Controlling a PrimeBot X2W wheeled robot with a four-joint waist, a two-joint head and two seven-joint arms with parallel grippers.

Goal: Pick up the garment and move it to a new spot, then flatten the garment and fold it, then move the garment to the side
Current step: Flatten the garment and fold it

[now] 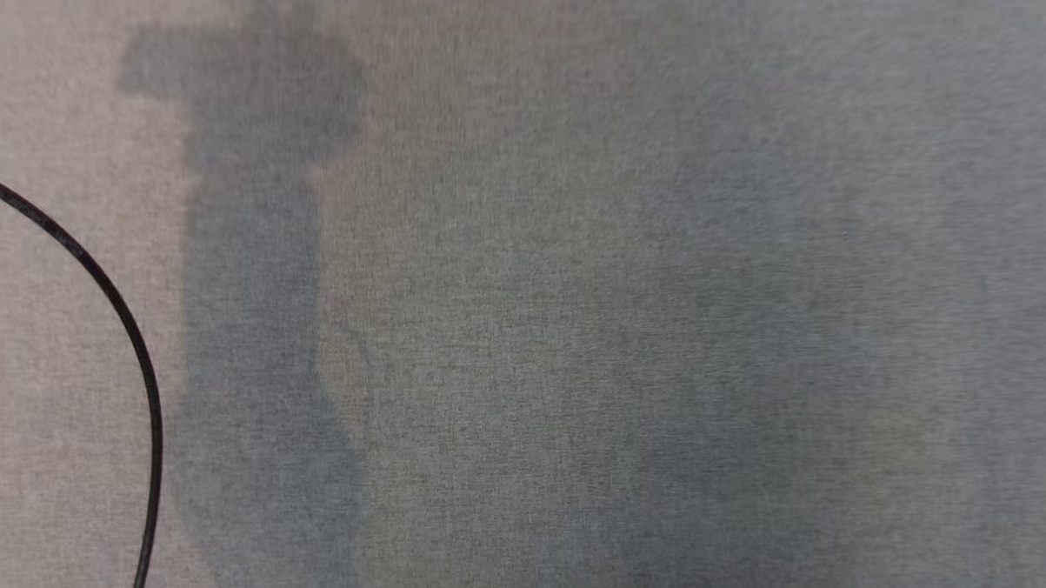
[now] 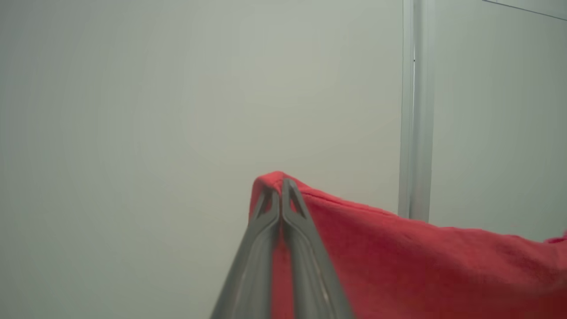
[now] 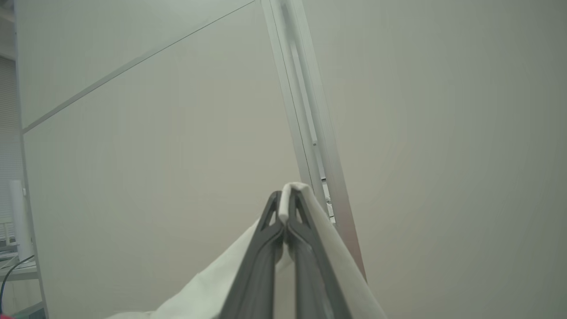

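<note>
Because the soft, light red cloth garment [image 2: 421, 266] sags limp in the air before a pale wall [image 2: 133, 110], the left gripper [image 2: 279, 188] clenched on its red corner [image 2: 270, 178] and the right gripper [image 3: 285, 197] on its white fold [image 3: 321, 235] look well placed.

Grey fabric surface [image 1: 575, 283], black cable [image 1: 140, 346]; pale wall [image 2: 177, 110].

A black cable [image 1: 133, 342] curves over the left part of the grey fabric worktop [image 1: 575, 283]. Pale wall panels [image 2: 177, 110] meet at an aluminium post [image 2: 416, 110].
</note>
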